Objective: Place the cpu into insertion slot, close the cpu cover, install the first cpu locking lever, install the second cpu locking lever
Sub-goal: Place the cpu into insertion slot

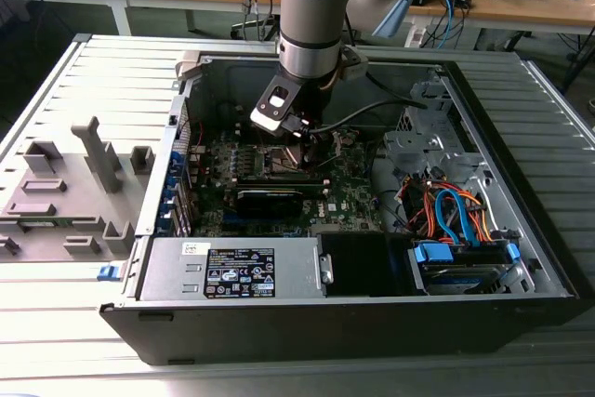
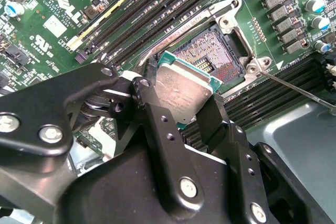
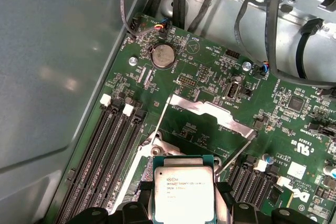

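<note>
My gripper (image 2: 181, 97) is shut on the cpu (image 2: 184, 88), a small square chip with a pale metal top, pinched at two opposite edges by black fingers (image 2: 148, 98). The chip hangs tilted just above the insertion slot (image 2: 211, 56), whose dark pin field lies bare inside its silver frame. In the first wrist view the cpu (image 3: 184, 195) sits between the fingers, and the cpu cover (image 3: 210, 109) stands raised behind it. A thin locking lever (image 3: 160, 124) sticks up beside the socket. In the exterior view the gripper (image 1: 299, 141) reaches down into the computer case over the green circuit board (image 1: 349, 183).
Long black memory slots (image 2: 157, 3) flank the socket. The case walls (image 1: 507, 151) enclose the board. A grey power supply (image 1: 232, 271) and blue and orange cables (image 1: 451, 211) lie toward the front. A grey fixture (image 1: 70, 192) stands on the table at the exterior view's left.
</note>
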